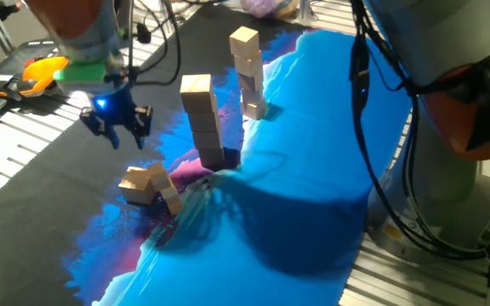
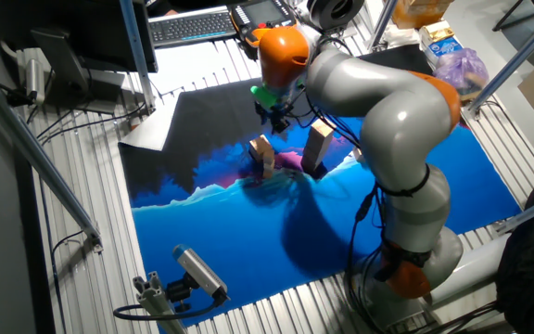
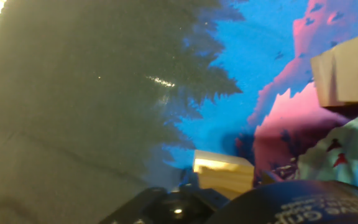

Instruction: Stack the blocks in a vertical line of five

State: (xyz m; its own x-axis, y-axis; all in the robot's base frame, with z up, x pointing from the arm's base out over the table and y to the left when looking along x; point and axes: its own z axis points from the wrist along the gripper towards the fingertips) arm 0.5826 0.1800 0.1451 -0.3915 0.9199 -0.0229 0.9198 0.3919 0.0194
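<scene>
Partly legible only, gripper (image 1: 117, 127) hovering empty with fingers spread, two block stacks (image 1: 202, 119) upright, fallen blocks (image 1: 150, 187) jumbled, hand view blurred, arm (image 2: 378, 102) hiding the far stack.

Gripper (image 1: 117, 127) hangs above dark cloth (image 1: 49, 170), open space beneath and to its left | nearer stack of blocks (image 1: 202, 119) stands upright just beside it, blocking that side | farther stack (image 1: 247, 72) behind, narrow gap between stacks | toppled blocks (image 1: 150, 187) lie low in front
</scene>
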